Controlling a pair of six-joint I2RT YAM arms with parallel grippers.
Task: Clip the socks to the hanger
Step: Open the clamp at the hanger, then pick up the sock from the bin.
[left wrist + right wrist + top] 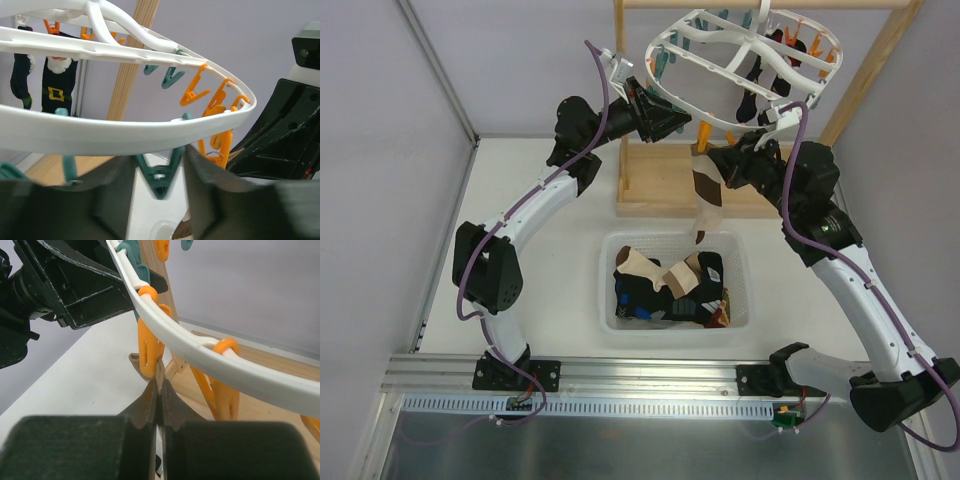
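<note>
Right hand (160, 387) is closed on a banded sock (706, 200), its top already in an orange peg (149, 352) at the hanger's (100, 132) 6 o'clock rim. Left hand (159, 157) pinches a teal peg (159, 177) at the near-left rim.

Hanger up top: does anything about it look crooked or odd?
The hanger looks tipped, not level: dark socks hang from its far side only, while the left fingers straddle a teal peg at its near rim. The banded sock in the right fingers is already clipped. Nothing looks broken.
</note>
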